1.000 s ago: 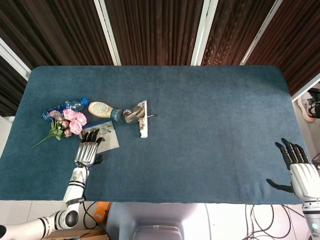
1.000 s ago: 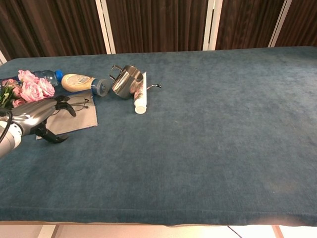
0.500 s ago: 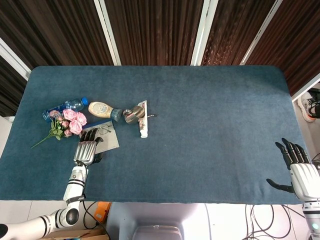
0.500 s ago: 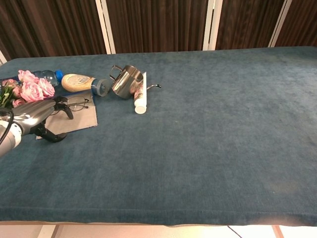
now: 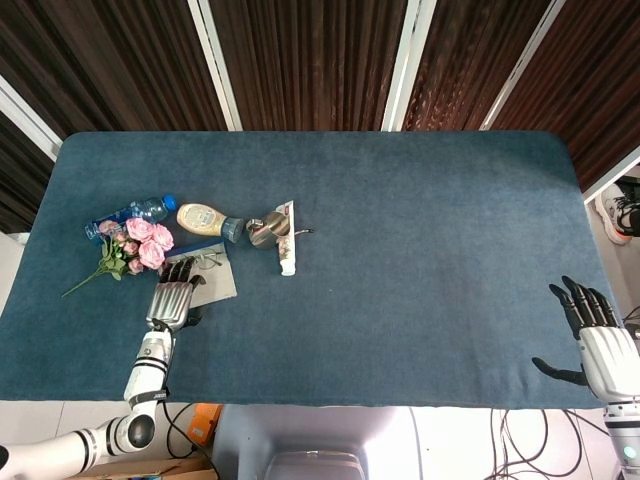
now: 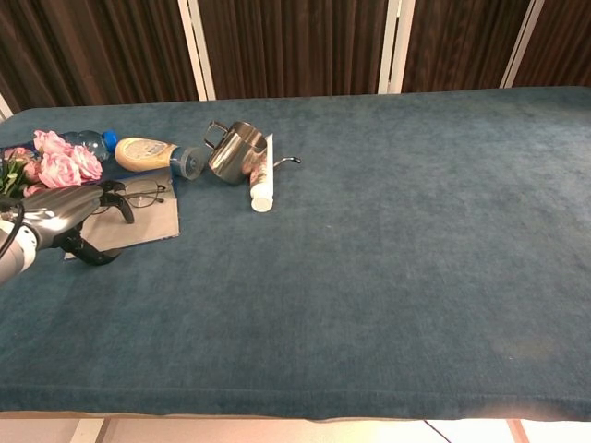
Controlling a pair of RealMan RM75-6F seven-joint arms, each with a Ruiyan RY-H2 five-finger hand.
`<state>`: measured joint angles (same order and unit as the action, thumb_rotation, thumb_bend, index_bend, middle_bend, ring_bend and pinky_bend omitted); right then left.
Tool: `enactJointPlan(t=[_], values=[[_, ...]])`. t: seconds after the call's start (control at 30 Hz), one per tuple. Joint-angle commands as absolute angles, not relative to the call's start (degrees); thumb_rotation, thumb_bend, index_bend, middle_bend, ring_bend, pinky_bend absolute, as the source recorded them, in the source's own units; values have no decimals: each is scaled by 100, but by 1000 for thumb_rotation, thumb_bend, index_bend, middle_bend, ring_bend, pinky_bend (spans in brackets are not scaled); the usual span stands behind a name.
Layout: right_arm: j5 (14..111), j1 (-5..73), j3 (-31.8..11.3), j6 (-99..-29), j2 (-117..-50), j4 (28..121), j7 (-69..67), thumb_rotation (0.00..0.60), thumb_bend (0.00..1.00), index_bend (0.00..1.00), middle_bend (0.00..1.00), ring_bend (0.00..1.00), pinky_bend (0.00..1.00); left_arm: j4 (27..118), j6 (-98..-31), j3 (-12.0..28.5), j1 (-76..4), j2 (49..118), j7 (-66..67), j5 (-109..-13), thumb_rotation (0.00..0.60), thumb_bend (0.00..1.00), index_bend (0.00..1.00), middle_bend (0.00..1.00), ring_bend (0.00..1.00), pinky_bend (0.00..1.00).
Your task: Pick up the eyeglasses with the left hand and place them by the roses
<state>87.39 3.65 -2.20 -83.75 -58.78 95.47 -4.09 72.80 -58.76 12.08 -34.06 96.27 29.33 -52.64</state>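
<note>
The thin-framed eyeglasses [image 5: 207, 260] [image 6: 144, 196] lie on the far part of a grey board [image 5: 218, 281] [image 6: 138, 224], just right of the pink roses [image 5: 143, 246] [image 6: 57, 164]. My left hand [image 5: 171, 298] [image 6: 63, 213] rests low at the board's left edge. Its fingers are stretched out and apart, their tips just short of the glasses, and it holds nothing. My right hand [image 5: 594, 335] hangs open at the table's near right corner, seen only in the head view.
Behind the roses lies a water bottle [image 5: 131, 212] [image 6: 90, 140]. A cream sauce bottle [image 5: 204, 219] [image 6: 152, 154], a metal cup [image 5: 266, 229] [image 6: 235, 152] and a white tube [image 5: 287, 246] [image 6: 261, 177] lie in a row to the right.
My left hand has drifted a little to the left, its fingertips sliding slightly back from the glasses. The glasses and the right hand have stayed put.
</note>
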Motion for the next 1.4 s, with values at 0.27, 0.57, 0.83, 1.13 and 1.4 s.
enactJointPlan(t=[0.27,0.57,0.83,1.13,1.4], values=[[8736,367,-221,-8377,-5885,9554,-389,600,151,0,0,0,0,7469,-5613,1177,-3612,9416,3562,-4612,600,302,310,0,0,17],[8743,366,-215,-8375,-5878,9564,-402,600,151,0,0,0,0,7528,-5741,1145,-3654,9385,3613,-4560,600,323,396,0,0,23],[8748,369,-212,-8371,-5877,9572,-412,600,151,0,0,0,0,7210,-6015,1171,-3679,9561,3532,-4687,600,419,484,13,0,27],[8754,370,-210,-8371,-5865,9578,-449,600,151,0,0,0,0,6907,-6117,1206,-3663,9710,3137,-4981,600,522,513,34,0,29],[8768,365,-203,-8378,-5842,9583,-508,600,151,0,0,0,0,6365,-6144,1270,-3729,9944,3024,-5133,600,432,518,44,0,33]])
